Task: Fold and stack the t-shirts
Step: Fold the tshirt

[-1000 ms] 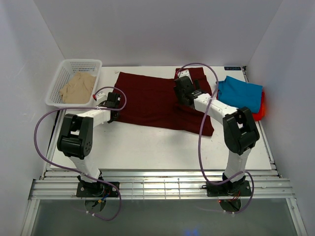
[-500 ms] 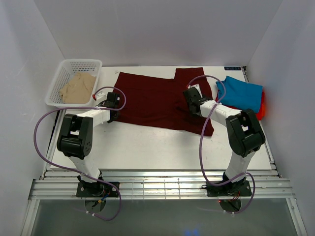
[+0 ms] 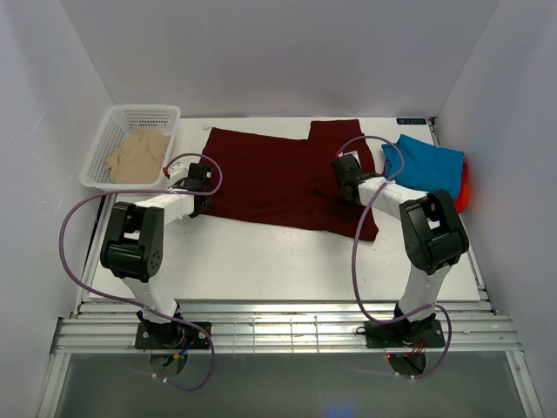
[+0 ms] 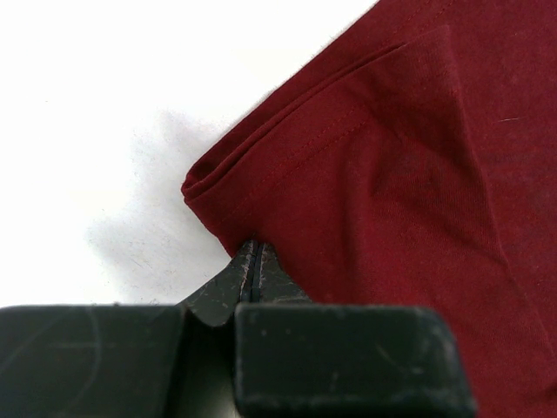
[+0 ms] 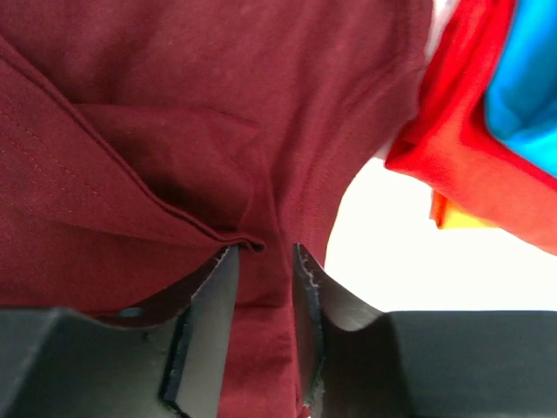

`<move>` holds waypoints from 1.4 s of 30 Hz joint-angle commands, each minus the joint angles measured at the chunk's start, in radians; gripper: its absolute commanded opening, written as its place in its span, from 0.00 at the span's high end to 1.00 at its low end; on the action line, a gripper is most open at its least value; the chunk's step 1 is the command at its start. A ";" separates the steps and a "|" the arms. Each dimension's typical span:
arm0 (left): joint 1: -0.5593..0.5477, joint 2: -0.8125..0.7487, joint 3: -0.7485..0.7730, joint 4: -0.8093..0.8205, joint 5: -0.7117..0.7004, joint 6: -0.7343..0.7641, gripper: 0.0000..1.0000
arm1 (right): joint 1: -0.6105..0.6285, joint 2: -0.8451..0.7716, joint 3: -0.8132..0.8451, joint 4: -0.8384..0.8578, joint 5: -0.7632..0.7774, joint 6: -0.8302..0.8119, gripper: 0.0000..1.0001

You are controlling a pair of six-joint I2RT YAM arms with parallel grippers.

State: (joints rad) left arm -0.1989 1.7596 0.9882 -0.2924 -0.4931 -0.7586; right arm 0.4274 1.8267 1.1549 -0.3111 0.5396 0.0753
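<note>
Maroon shirt (image 3: 270, 178) lies spread over the far middle of the worktop (image 3: 278, 261), mostly flat. It is not yet folded to size; the right wrist view shows only one hemmed layer turned over the body near its right end. Its cloth is plain and matte, with low creases around that turned layer. Teal shirt (image 3: 426, 165) lies folded at the far right, on top of the red shirt (image 3: 462, 197), which shows only as a rim beneath it. These two appear to be finished and form the start of the stack. Beige shirt (image 3: 139, 154) lies crumpled in the basket (image 3: 132, 111) at the far left and appears not yet handled. Judged progress is about half: the maroon shirt needs folding and stacking, then the beige one. Left claw (image 4: 252, 259) is clenched at the near-left hem corner of the maroon shirt and appears to pinch its edge. Right claw (image 5: 261, 261) is released, with its fingers set apart over the ridge of the turned layer and nothing gripped.
</note>
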 commanded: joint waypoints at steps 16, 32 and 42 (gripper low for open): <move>0.012 0.006 0.004 -0.031 0.022 0.005 1.00 | -0.010 -0.018 0.077 0.012 0.040 -0.022 0.92; 0.016 0.044 0.020 -0.031 0.021 0.013 1.00 | -0.079 0.227 0.465 -0.020 0.020 -0.126 0.92; 0.018 0.049 0.021 -0.014 0.042 0.021 1.00 | -0.092 0.281 0.525 0.000 0.103 -0.108 0.62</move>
State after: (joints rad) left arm -0.1913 1.7889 1.0180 -0.2825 -0.4881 -0.7452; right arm 0.3420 2.1799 1.6722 -0.3435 0.6125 -0.0475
